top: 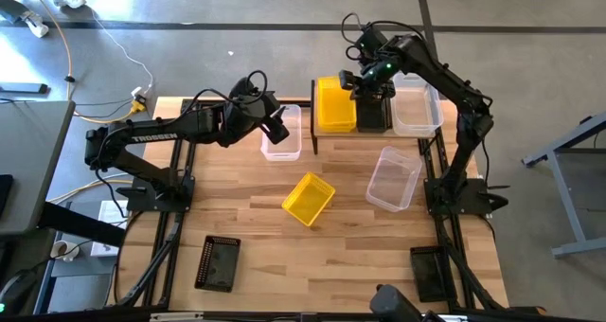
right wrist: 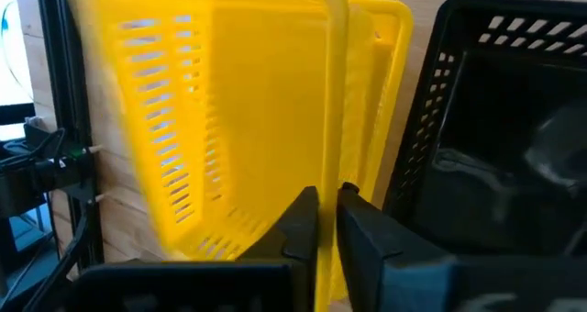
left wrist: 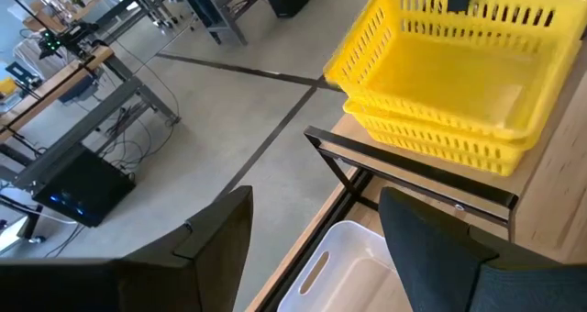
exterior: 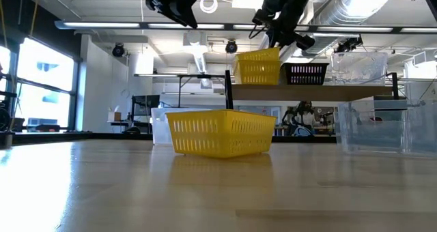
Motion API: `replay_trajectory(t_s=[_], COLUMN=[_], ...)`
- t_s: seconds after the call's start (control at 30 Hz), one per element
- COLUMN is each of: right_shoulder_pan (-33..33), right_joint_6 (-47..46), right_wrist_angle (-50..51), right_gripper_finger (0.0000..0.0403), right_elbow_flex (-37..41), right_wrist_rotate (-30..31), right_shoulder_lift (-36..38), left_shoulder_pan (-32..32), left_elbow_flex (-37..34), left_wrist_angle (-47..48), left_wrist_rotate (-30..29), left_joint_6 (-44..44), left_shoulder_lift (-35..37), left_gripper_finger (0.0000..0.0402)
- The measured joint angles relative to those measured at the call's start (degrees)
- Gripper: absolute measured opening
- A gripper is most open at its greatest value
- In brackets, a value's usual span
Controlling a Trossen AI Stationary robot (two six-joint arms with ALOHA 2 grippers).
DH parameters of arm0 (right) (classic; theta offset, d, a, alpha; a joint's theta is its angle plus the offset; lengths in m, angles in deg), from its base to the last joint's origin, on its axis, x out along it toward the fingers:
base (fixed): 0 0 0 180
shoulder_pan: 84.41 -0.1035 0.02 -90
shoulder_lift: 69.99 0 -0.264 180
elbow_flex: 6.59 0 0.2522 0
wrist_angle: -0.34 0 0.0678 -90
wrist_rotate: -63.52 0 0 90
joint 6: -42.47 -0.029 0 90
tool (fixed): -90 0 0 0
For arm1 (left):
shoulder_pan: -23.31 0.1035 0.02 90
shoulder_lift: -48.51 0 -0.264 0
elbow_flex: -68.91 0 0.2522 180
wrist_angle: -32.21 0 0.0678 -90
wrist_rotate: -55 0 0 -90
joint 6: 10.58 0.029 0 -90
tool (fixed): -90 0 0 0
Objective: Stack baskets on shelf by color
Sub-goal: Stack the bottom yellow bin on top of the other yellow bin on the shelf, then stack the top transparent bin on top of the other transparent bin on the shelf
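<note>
While the left gripper (top: 276, 125) hovers spread above a clear basket (top: 281, 133), the right gripper (top: 352, 79) sits at the shelf's (exterior: 307, 92) yellow stack (top: 335, 104). Low view: yellow, black (exterior: 304, 73) and clear baskets line the shelf. Right wrist: its fingers (right wrist: 298, 222) flank the yellow rim, barely parted, grip unclear.

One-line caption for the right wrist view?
Right gripper fingers pinch the rim of the upper yellow basket, beside the black basket.
</note>
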Motion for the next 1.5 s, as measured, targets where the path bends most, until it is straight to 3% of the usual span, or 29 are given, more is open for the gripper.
replay_trajectory(t_s=[0.3, 0.57, 0.77, 0.97, 1.2, 1.5], right_shoulder_pan=[0.25, -0.56, -4.14, -11.26, -20.06, -30.79], right_joint_6=[0.04, 4.25, 15.49, 21.43, 21.48, 18.49], right_wrist_angle=[-0.02, 1.64, 6.11, 10.35, 12.7, 13.99], right_gripper_finger=[0.0116, 0.0124, 0.0124, 0.0124, 0.0124, 0.0124], right_elbow_flex=[0.0, 0.0, 0.0, 0.0, 0.0, 0.0], right_wrist_rotate=[-0.3, -2.63, -1.41, 8.78, 16.09, 24.06], right_shoulder_lift=[0.0, 1.3, 4.19, 6.1, 6.75, 6.78], left_shoulder_pan=[0.17, 0.15, 0.15, 0.15, 1.05, 9.4], left_elbow_flex=[0.0, 0.0, 0.0, 0.0, 0.0, -0.04], left_wrist_angle=[-0.02, -0.01, 2.75, 7.21, 13.14, 18.6], left_wrist_rotate=[-0.17, -0.17, -0.15, 0.94, 5.95, 16.11], left_joint_6=[0.16, 0.19, 0.19, -0.79, -5.93, -18.07], left_shoulder_lift=[0.0, 0.0, 0.0, 0.0, 0.0, 0.0], left_gripper_finger=[0.0229, 0.0229, 0.0229, 0.0229, 0.0229, 0.0229])
